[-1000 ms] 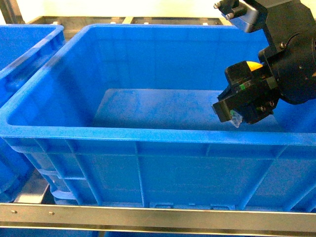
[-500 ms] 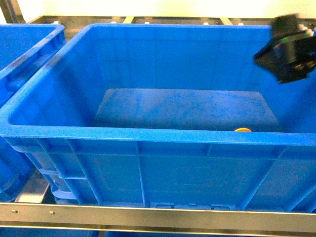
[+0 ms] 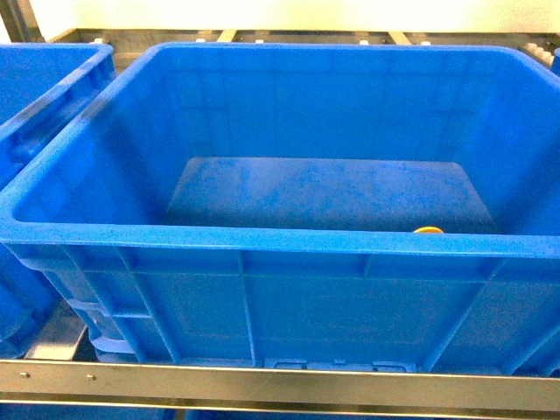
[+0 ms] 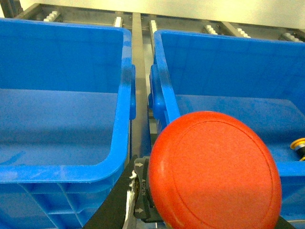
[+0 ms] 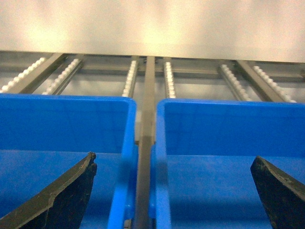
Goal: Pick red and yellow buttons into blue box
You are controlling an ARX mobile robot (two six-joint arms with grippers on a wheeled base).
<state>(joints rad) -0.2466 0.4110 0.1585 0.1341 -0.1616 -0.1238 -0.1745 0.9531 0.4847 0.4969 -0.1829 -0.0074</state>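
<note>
Right end effector (image 5: 174, 191): fingers spread wide apart, nothing between them; has pulled out of the head view, where a second ago it hung over the right part of the blue box, already empty. Its wrist view now looks across two crates toward the roller rails at the far side.
Left end effector (image 4: 143, 200): clamped on the red button (image 4: 214, 174), cap facing the camera; only a sliver of dark finger shows below the cap. Not visible in the head view.
Yellow button (image 3: 428, 231): released; lies on the floor of the blue box (image 3: 262, 241), near right, just behind the near wall, only its cap top showing. Also seen at the right edge of the left wrist view.
Neighbouring crate (image 4: 62, 119): left of the blue box, just beside it.
Task status: yellow half judged done; red button held near the box's near left corner, not yet inside.
</note>
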